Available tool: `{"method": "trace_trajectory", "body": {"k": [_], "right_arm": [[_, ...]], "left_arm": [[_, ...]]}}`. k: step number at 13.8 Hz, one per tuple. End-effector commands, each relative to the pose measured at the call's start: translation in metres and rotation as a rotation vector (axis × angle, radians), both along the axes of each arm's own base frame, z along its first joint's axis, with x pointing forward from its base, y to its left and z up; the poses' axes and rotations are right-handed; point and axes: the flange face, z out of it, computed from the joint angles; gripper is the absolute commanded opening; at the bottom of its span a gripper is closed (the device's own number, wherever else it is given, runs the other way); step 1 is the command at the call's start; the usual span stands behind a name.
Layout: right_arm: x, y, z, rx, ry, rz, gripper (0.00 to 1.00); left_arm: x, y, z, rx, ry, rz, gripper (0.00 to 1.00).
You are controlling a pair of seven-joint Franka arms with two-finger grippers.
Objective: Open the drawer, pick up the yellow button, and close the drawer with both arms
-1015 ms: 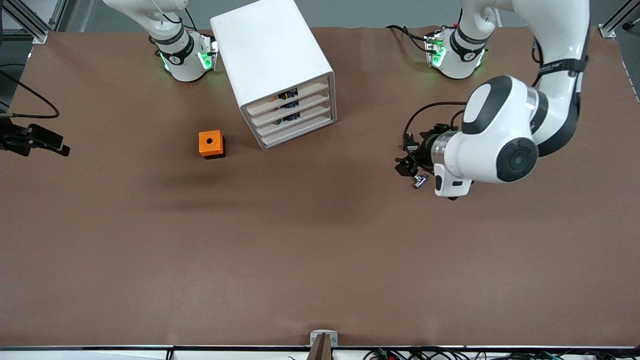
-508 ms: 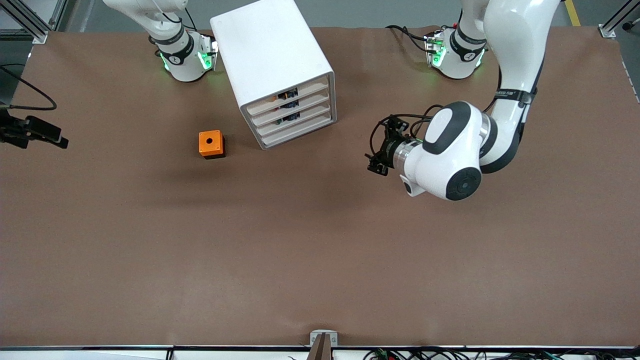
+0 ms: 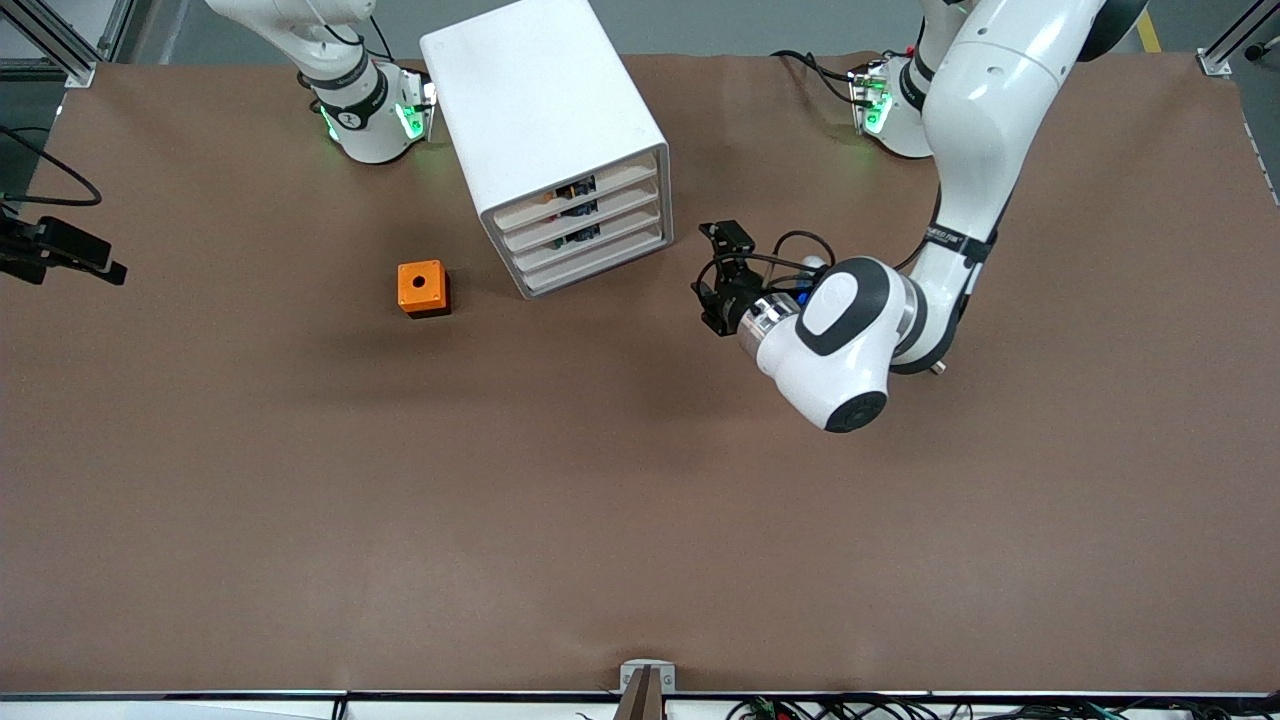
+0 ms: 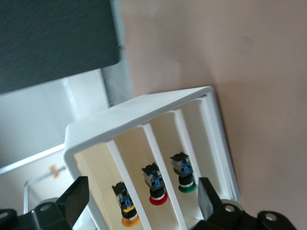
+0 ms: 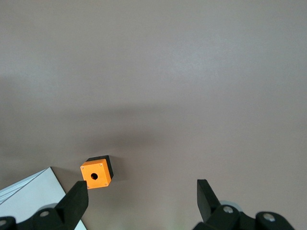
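The uppermost shallow white tray drawer point(image 3: 578, 189) sits closed in the boxy white plastic cabinet point(image 3: 545, 120), one of four, holding the tiny orange-capped button point(image 4: 127, 205). The left gripper point(image 4: 139, 203) hovers spread before it; the right gripper point(image 5: 139, 203), fingers apart, waits at the table's edge. One orange cube point(image 3: 421, 288) lies near

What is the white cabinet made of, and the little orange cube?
The cabinet looks like smooth white plastic: rounded corners, even matte sheen, thin opaque drawer fronts. The orange cube also seems plastic, with a flat bright face, a round hole and a black base, though painted metal can't be ruled out.
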Motion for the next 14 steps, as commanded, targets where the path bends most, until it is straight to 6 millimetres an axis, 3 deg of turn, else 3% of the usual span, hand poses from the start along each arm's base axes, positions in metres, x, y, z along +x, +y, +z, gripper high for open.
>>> {"method": "trace_trajectory", "body": {"k": [1,5,10,14], "right_arm": [[-0.001,0.001,0.003,-0.011,0.003,-0.003,1.00],[-0.001,0.004,0.002,-0.012,0.005,-0.008,1.00],[0.000,0.006,0.002,-0.012,0.005,-0.006,1.00],[0.000,0.006,0.001,-0.012,0.007,-0.006,1.00]], "left_arm": [[0.002,-0.004,-0.012,0.036,0.137,0.049,1.00],[-0.006,-0.019,-0.029,0.060,0.247,0.090,1.00],[-0.042,-0.062,-0.024,0.032,0.280,0.021,0.65],[-0.058,-0.076,-0.033,0.042,0.294,-0.010,0.62]]}}
